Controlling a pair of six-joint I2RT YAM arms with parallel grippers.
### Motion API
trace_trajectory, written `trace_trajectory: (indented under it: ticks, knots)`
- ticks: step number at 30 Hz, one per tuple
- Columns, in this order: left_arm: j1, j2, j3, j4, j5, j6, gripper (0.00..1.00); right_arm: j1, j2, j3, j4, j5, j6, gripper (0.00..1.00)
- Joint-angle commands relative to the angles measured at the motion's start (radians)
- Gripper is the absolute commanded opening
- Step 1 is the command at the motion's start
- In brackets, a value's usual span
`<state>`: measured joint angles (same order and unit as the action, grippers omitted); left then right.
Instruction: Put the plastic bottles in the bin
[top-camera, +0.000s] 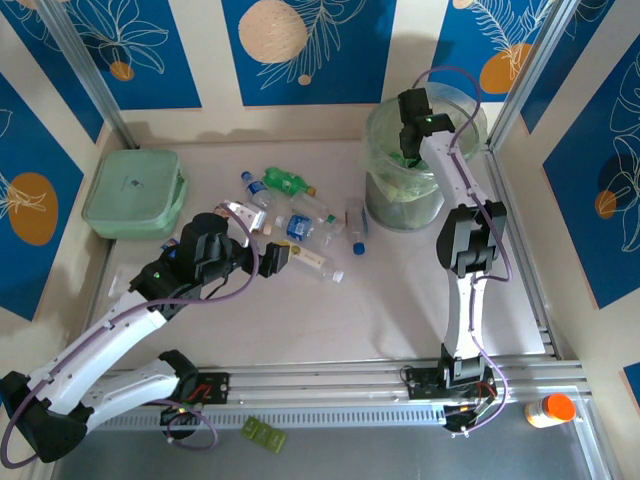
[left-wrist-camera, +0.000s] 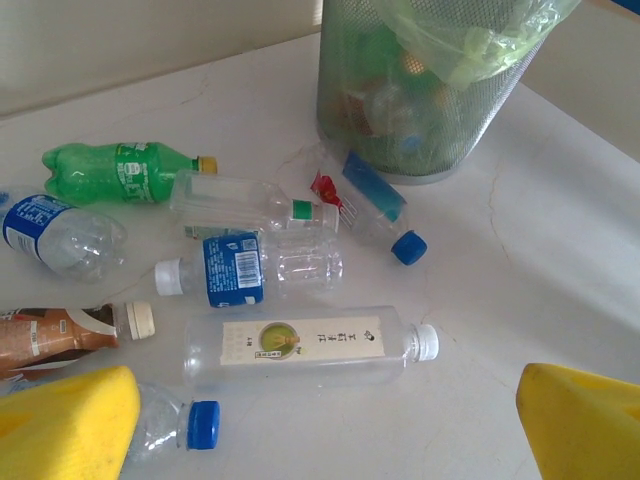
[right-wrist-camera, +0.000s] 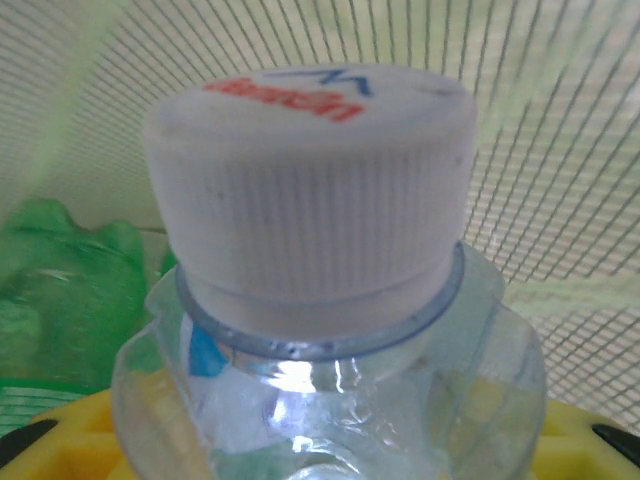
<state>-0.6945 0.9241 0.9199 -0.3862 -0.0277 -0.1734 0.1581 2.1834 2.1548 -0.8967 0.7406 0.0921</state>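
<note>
Yellow-padded left pincer (left-wrist-camera: 335, 425): released, fingers spread wide, hanging over the near side of the loose bottles.
Right pincer (top-camera: 410, 150): down in the bin's mouth, releasing a clear white-capped bottle (right-wrist-camera: 310, 200), whose cap stands clear of the yellow pads.
Bin (top-camera: 470, 112): at the far right of the bench, close to the back wall and the right rail. It has a mesh wall, with a greenish bag (left-wrist-camera: 470, 40) folded over the rim. Green and clear bottles lie inside.
Plastic bottles on the bench: a green bottle (left-wrist-camera: 115, 172) lies farthest back. A blue-labelled bottle (left-wrist-camera: 250, 268) and a cream-labelled bottle (left-wrist-camera: 300, 345) lie side by side in the middle. A brown-labelled bottle (left-wrist-camera: 60, 335) is at the left, and a blue-capped bottle (left-wrist-camera: 375, 210) lies just beside the bin's foot.
Open room: bare bench (top-camera: 350, 310) runs between the cluster and the near rail, and between the two arms.
Edges: a pale-green box (top-camera: 135, 190) sits at the far left by the wall. An orange-capped bottle (top-camera: 550, 408) lies beyond the near rail at the right.
</note>
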Motion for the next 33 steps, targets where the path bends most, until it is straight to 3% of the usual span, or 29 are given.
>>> trace_trajectory:
  ticks: [1, 9, 14, 24, 28, 33]
  knots:
    - [-0.005, -0.007, 0.004, -0.013, -0.013, 0.020, 0.97, -0.004, 0.009, -0.029, -0.002, -0.017, 0.030, 0.52]
    - [-0.004, -0.007, 0.005, -0.020, -0.036, 0.024, 0.97, -0.015, 0.015, -0.001, -0.032, -0.069, 0.056, 0.71]
    - [-0.002, -0.007, 0.007, -0.019, -0.047, 0.023, 0.97, -0.004, -0.040, 0.048, -0.038, -0.084, 0.057, 0.77]
    - [0.012, -0.014, 0.006, -0.019, -0.070, 0.013, 0.97, 0.034, -0.190, 0.070, -0.056, -0.161, 0.057, 0.75]
    - [0.017, -0.005, 0.010, -0.027, -0.091, -0.010, 0.97, 0.094, -0.295, 0.053, -0.055, -0.177, 0.057, 0.73]
    - [0.034, 0.020, 0.043, -0.093, -0.250, -0.091, 0.97, 0.240, -0.487, -0.082, 0.004, -0.175, 0.035, 0.73]
